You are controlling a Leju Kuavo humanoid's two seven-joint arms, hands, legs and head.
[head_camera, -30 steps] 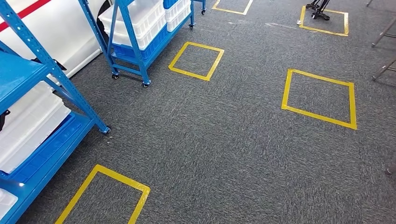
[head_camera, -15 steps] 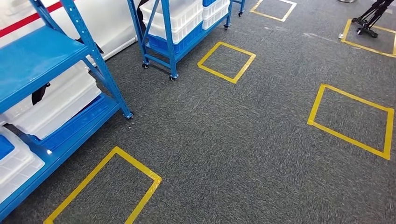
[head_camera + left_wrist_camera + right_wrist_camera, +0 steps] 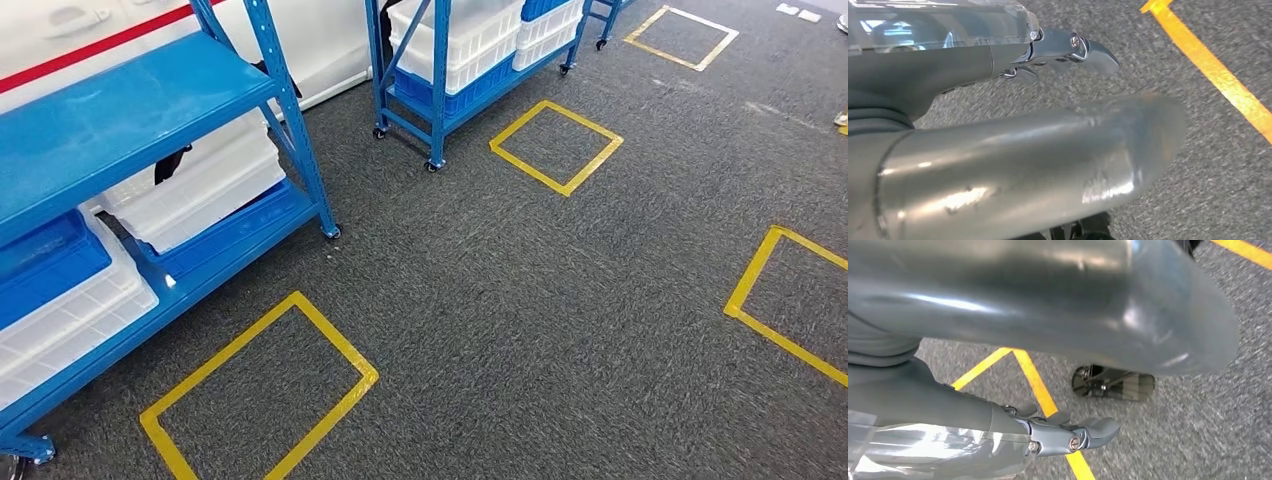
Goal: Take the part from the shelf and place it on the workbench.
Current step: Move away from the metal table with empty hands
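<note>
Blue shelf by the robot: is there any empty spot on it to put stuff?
Yes: the near shelf's top board is bare. Underneath is crowded with white bins and a blue bin. The far shelf is packed too.

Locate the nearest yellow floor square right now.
Head view, lower left: the yellow tape square lies on the grey carpet, just in front of the near blue shelf holding white bins.
</note>
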